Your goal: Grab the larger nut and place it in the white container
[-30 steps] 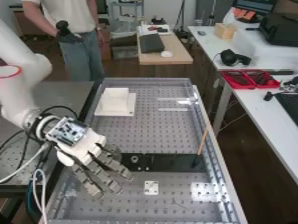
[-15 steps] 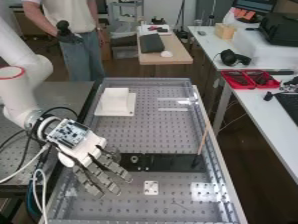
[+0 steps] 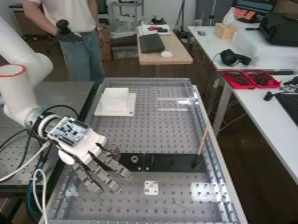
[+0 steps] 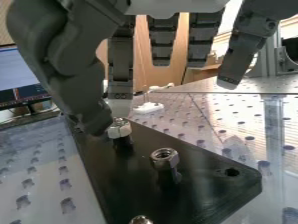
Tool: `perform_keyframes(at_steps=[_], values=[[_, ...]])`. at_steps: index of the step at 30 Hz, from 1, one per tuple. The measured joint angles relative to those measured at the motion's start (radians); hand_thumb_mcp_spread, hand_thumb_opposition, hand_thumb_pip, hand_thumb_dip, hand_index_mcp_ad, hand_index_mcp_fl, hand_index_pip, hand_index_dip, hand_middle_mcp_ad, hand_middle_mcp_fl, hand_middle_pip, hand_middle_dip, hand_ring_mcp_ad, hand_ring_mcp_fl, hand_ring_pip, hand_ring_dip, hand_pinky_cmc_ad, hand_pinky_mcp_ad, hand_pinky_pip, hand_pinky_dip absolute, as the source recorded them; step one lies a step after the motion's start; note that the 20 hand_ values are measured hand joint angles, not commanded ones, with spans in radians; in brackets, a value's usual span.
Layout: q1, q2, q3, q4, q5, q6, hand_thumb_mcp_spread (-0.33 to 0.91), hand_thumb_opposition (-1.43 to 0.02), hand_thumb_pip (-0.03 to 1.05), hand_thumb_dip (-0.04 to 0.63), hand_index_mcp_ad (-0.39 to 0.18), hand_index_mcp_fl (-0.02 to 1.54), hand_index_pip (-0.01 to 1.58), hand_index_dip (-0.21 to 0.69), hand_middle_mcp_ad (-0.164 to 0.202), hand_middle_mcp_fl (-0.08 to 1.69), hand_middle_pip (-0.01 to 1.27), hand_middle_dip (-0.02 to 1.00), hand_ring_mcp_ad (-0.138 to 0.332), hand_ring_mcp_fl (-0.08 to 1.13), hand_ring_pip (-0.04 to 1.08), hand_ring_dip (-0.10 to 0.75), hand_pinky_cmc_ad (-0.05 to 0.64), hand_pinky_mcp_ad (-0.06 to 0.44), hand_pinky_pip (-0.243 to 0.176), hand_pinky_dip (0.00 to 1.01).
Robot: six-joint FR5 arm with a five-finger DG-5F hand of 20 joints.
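Note:
The hand is above the left end of a black plate, with its fingers extended. In the wrist view the hand has its thumb tip right beside a hex nut on a post; one finger hangs just behind that nut. Whether they touch it I cannot tell. A second nut, which looks larger, sits on another post of the black plate, away from the fingers. A white box-shaped container on a white base stands at the bench's far left.
A thin brown stick stands at the plate's right end. The small white square lies nearer the bench's front. Raised metal rails edge the perforated bench. Another metal tip pokes up from the black plate.
The hand has shifted only very slightly over the black plate, its fingertips a little farther from the bench's near end. The white container has stayed in place.

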Motion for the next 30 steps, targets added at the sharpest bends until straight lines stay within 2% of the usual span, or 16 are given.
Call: perform_keyframes(at_steps=[9,30], values=[[0.022,0.01,-0.008,0.007,0.041,0.005,0.27,-0.85,0.85,0.204,-0.154,0.01,1.56,0.187,0.072,0.0,0.13,0.17,0.162,0.0,0.23,0.058,0.344,0.314,-0.106,0.76],[0.126,-0.004,-0.011,0.006,0.283,0.095,0.24,-0.84,0.86,0.204,-0.122,0.01,1.56,0.218,0.068,0.0,0.12,0.17,0.159,0.0,0.24,0.047,0.346,0.314,-0.106,0.81]])
